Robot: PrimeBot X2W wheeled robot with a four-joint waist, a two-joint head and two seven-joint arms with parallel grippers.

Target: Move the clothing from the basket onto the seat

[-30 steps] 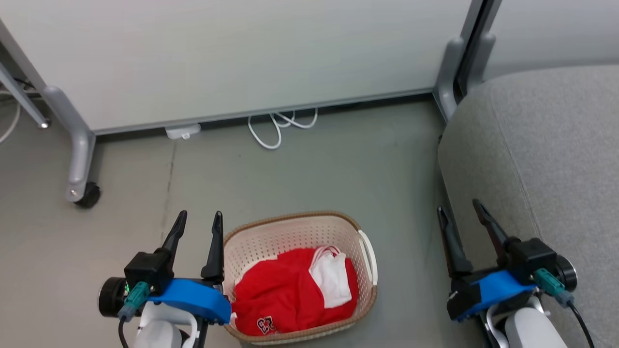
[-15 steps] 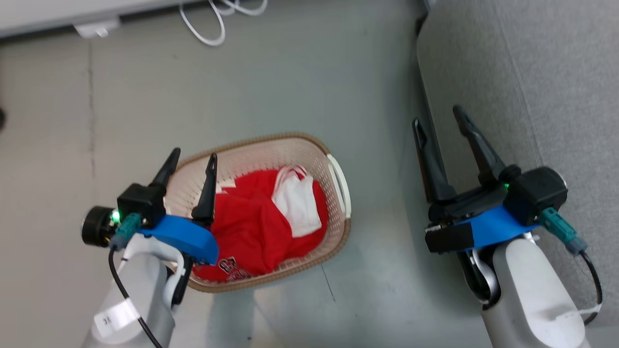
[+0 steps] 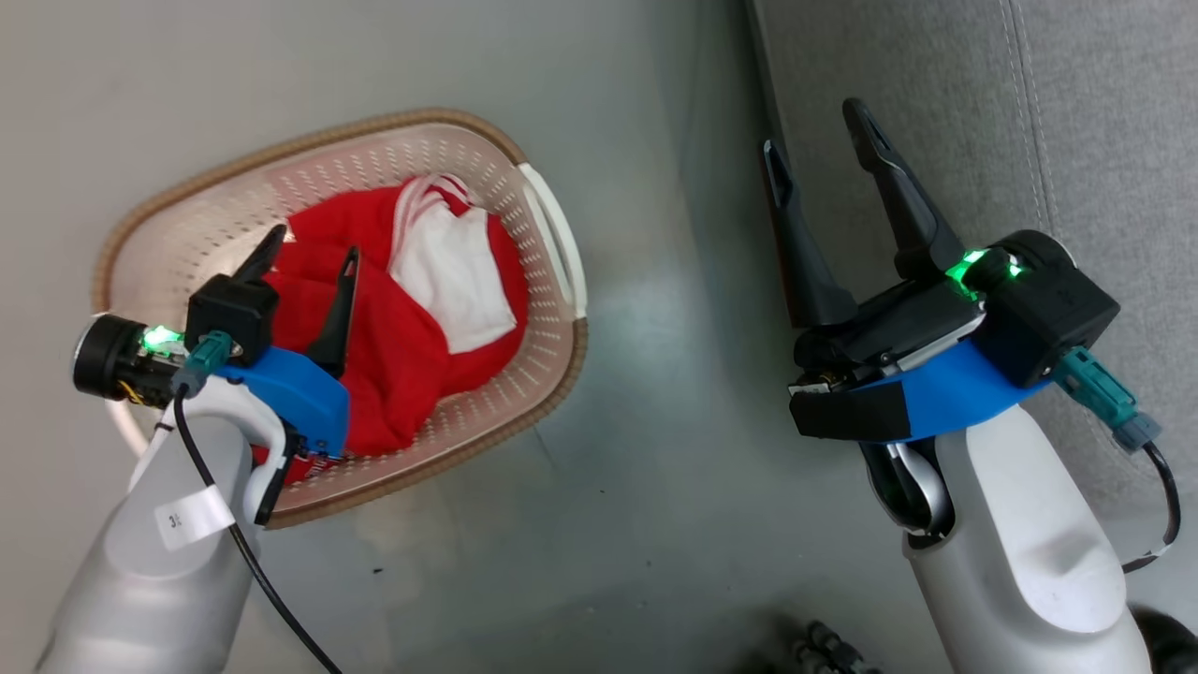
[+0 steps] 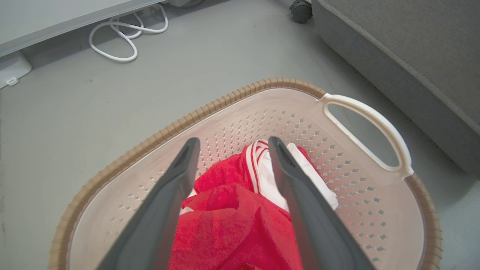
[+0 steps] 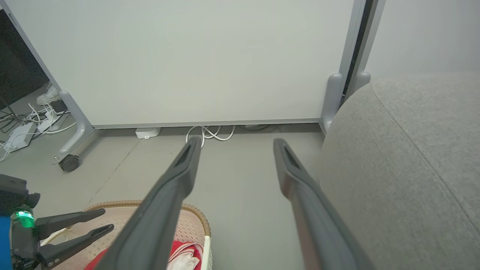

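Our left gripper (image 3: 314,245) hangs over the basket (image 3: 356,168) with its two fingers spread wide and nothing between them (the tips look close to the red cloth, though we cannot tell whether they touch). Our right gripper (image 3: 814,129) is just as wide and empty, above the edge of the seat (image 3: 1104,112) nearest the basket. The clothing (image 3: 402,356) lies bunched in the middle of the basket, red folds with a white panel turned towards the handle-side wall, and none of it is on the seat yet. We judge three risks. Closing on one top fold could lift a single garment, or drag both up in a tangle that snags on the rim. Fingers driven too deep might catch the perforated wall and tip or slide the light basket. A loose pinch could drop cloth onto the floor (image 3: 655,421) between basket and seat.
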